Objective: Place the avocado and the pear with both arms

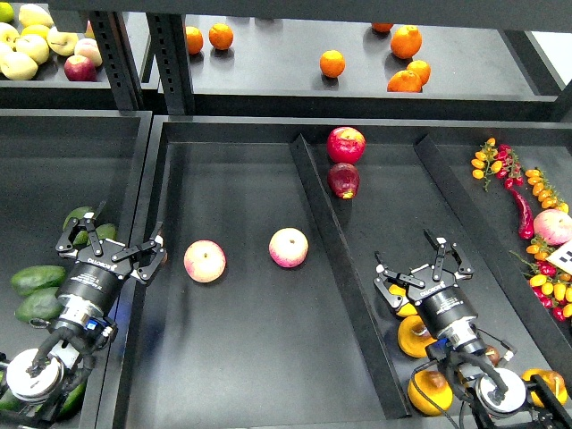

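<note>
**2 hands spread wide, each above its own fruit bin**

2 black arms come in from the near edge. The left hand hangs with its fingers splayed apart, grasping nothing, above the wall between the left bin and the wide middle bin. An avocado lies just under and beyond that hand, partly hidden by the fingers, with a second green one touching it. 2 more avocados lie to the left of the left arm, nearer the viewer, in the same left bin.

The right hand is also released, its fingers apart and holding nothing. A pear lies just near of this hand, beside the arm's wrist and partly covered by it. Another yellow-orange fruit shows right under the fingers on their left side, mostly hidden. A further pear sits at the near edge, left of the arm.

In the middle bin, 2 pink apples rest apart from each other, between the 2 hands. 2 red apples lie at the far end of the right bin, touching. Oranges are scattered on the far shelf.
</note>
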